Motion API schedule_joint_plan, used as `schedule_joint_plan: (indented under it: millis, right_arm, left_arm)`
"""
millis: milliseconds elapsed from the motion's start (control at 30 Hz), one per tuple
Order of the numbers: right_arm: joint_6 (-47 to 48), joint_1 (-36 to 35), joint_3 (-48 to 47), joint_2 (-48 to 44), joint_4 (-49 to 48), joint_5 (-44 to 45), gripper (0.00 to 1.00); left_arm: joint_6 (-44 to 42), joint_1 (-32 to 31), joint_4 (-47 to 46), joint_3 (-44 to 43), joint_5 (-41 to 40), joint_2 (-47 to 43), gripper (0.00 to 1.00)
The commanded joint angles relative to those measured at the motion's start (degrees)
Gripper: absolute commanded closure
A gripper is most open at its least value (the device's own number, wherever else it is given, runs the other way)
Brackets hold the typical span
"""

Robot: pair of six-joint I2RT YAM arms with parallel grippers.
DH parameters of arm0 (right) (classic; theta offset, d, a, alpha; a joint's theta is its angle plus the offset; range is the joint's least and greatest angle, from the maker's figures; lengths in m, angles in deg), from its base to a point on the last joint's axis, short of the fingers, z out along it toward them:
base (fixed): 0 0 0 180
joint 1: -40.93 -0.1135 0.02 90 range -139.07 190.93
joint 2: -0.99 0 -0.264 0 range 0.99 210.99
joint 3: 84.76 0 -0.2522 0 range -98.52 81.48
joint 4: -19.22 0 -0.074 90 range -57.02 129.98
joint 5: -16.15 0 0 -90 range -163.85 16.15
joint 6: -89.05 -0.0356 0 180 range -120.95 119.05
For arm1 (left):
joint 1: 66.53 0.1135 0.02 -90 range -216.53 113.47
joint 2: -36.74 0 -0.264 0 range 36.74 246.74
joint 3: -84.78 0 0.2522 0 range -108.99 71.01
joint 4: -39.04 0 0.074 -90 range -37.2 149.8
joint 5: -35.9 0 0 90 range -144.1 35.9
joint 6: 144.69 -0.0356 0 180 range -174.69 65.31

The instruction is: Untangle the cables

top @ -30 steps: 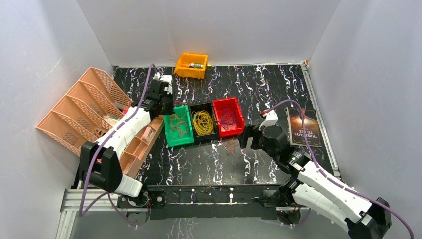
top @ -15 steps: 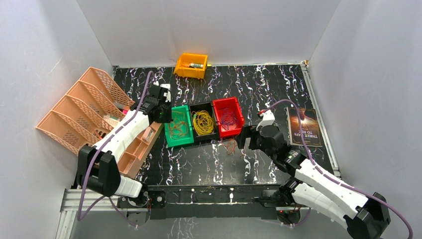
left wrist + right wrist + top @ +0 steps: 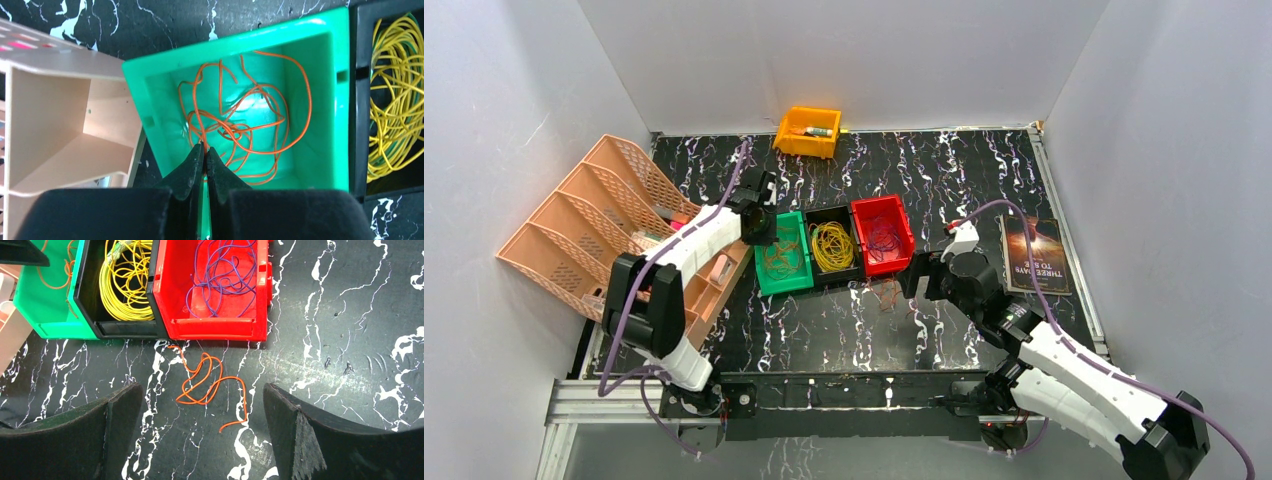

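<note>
On the tabletop [image 3: 984, 190] we had the green bin [image 3: 325, 125], black bin [image 3: 125, 329] and red bin [image 3: 215, 329] in a row. Our left pincer [image 3: 204, 150] was squeezed together, tips at the orange cables [image 3: 235, 131] in the green one. Our right pincer [image 3: 200, 390] gaped wide over a loose orange cable [image 3: 205, 382] by the red bin. Black held yellow cables [image 3: 122, 287], red held purple cables [image 3: 220, 275].

I am counting four small bins: a green bin [image 3: 784, 285], a black bin [image 3: 839, 278] and a red bin [image 3: 892, 267] sitting in a row, and an orange bin [image 3: 804, 146] standing apart. I am seeing four lots of cable: an orange bunch [image 3: 230, 131], a yellow bunch [image 3: 125, 285], a purple bunch [image 3: 225, 270] and a loose orange cable [image 3: 205, 382]. One book [image 3: 1036, 255] and one peach rack [image 3: 574, 220] are sitting at the sides.
</note>
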Motion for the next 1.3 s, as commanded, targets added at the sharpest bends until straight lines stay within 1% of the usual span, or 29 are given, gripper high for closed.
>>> schedule_joint_plan:
  millis: [0, 233, 267, 367, 533, 767, 900, 1033, 1100, 1267]
  right_arm:
    - [-0.25, -0.09, 0.15, -1.28, -1.41, 0.51, 0.02]
    - [-0.16, -0.04, 0.15, -1.83, -0.78, 0.87, 0.02]
    - [-0.16, -0.04, 0.07, -1.83, -0.73, 0.83, 0.02]
    - [-0.25, -0.11, -0.07, -1.86, -0.6, 0.91, 0.02]
    - [-0.2, -0.06, -0.13, -1.83, -0.6, 1.15, 0.02]
    - [-0.92, -0.12, -0.38, -1.66, 0.86, 1.86, 0.02]
    - [-1.7, -0.09, -0.28, -1.5, 2.9, 1.28, 0.02]
    - [-3.5, -0.04, -0.67, 1.17, 4.62, -1.48, 0.05]
    - [-4.56, -0.08, -1.03, 3.57, 4.84, -2.86, 0.07]
    - [-8.19, -0.03, -0.9, 8.82, 1.69, -5.2, 0.12]
  left_arm:
    - [-0.97, 0.27, -0.53, -3.55, -1.57, 2.44, 1.0]
    - [-1.37, 0.27, -1.23, -4.55, -2.89, 5.19, 1.0]
    - [-1.45, 0.27, -1.22, -4.57, -2.83, 5.21, 0.98]
    - [-1.47, 0.22, -1.23, -4.5, -2.53, 4.37, 0.84]
    - [-1.37, 0.3, -1.1, -5.5, -1.22, 0.14, 0.67]
    - [-1.55, 0.21, 0.23, -6.42, -1.7, -4.57, 0.57]
    - [-1.28, 0.18, 0.28, -4.99, -0.81, -8.03, 0.56]
    - [1.92, -0.56, -0.52, -2.16, 3.85, -12.15, 0.57]
    - [3.65, -3.03, -1.83, 0.08, 4.16, -15.16, 0.58]
    - [8.12, -11.23, -6.16, 6.21, 0.35, -22.07, 0.57]
